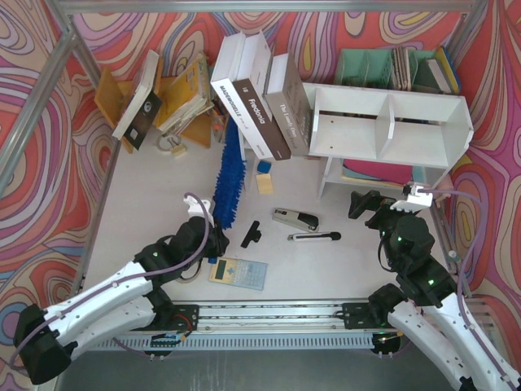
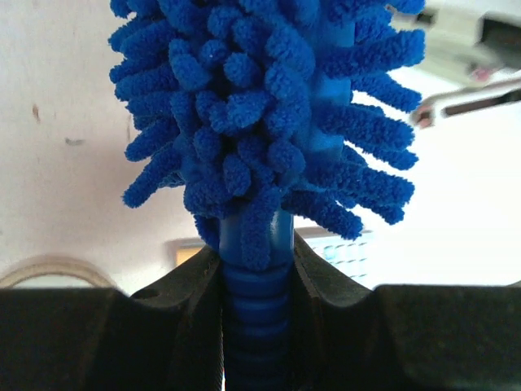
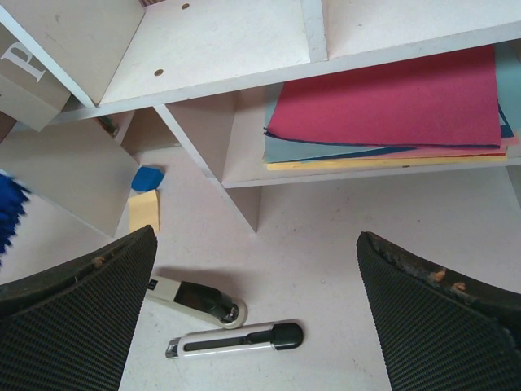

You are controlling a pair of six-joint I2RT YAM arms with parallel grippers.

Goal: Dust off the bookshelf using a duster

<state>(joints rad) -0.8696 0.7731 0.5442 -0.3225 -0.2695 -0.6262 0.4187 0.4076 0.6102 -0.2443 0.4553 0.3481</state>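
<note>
Blue microfibre fronds of the duster (image 2: 269,114) filled our left wrist view, and our left hand (image 2: 256,269) was clamped on its ribbed handle just below the fluff. From above, the duster stretched over the counter (image 1: 155,212) from that hand toward the leaning books (image 1: 260,106), left of the bookshelf (image 1: 389,122). Our right hand (image 3: 256,240) hung with its fingers wide apart, holding nothing, before the bookshelf's lower tier, near a stapler (image 3: 195,297) and a knife (image 3: 236,340).

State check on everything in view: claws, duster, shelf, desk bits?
duster: gripped at the handle, head toward the books
left claw: shut on the duster
right claw: open, empty
bookshelf: upright, upper compartments empty, coloured paper below
stapler: closed, lying flat
</note>
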